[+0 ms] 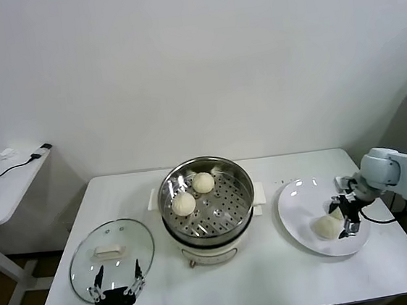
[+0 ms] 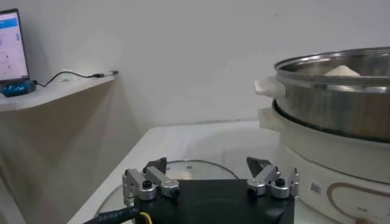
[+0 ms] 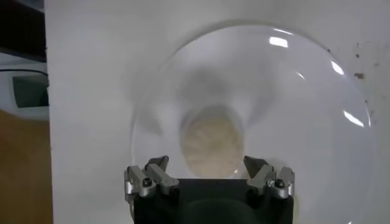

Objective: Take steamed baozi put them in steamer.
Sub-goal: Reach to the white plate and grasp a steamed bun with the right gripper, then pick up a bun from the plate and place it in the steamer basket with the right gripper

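The steamer (image 1: 245, 192) stands mid-table with two baozi on its perforated tray, one (image 1: 183, 203) in front of the other (image 1: 203, 182). Another baozi (image 1: 323, 227) lies on the white plate (image 1: 296, 201) at the right. My right gripper (image 1: 343, 217) is low over the plate, open, its jaws either side of this baozi (image 3: 213, 143) in the right wrist view (image 3: 207, 163). Whether a second bun lies under the gripper is hidden. My left gripper (image 1: 116, 272) is open and empty at the table's front left, above the lid's near edge.
The glass lid (image 1: 110, 251) with a cream handle lies flat on the table left of the steamer. It also shows in the left wrist view (image 2: 189, 170), with the steamer wall (image 2: 341, 97) to one side. A white side table (image 1: 2, 181) stands far left.
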Controlling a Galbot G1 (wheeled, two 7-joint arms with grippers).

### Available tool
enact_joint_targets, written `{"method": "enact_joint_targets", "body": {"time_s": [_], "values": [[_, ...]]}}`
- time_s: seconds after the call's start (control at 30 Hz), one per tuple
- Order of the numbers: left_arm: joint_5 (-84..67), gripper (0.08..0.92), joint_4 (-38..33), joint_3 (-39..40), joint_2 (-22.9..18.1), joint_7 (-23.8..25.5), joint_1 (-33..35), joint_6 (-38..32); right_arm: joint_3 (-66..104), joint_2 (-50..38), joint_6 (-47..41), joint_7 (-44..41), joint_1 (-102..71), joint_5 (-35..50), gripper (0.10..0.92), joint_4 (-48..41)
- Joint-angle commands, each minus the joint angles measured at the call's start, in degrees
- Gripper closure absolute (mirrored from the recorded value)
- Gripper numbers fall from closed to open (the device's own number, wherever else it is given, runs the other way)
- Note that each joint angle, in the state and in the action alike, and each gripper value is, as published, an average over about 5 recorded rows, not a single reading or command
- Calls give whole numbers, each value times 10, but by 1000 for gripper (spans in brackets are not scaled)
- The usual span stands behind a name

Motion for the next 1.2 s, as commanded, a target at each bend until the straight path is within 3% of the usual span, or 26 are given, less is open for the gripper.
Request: {"method": "enact_joint_targets", "body": {"time_s": [0.03, 0.23, 0.77, 0.93, 1.2], "values": [[0, 177, 3, 0, 1, 0, -1, -2, 54, 17, -3, 12, -62, -14, 203, -31], [1, 177, 4, 1, 0, 0, -1, -5, 56, 26, -3, 16, -61, -14, 210, -39], [1, 177, -3, 3, -1, -1, 0, -3, 36, 18, 15, -28, 26, -19, 386, -8], [4, 177, -5, 9, -1, -1, -1, -3, -20, 55, 100, -98, 201, -8, 389, -5], [9, 177, -10, 16, 0, -1, 3, -5, -32, 203, 238, -141, 377, 19, 389, 34]]}}
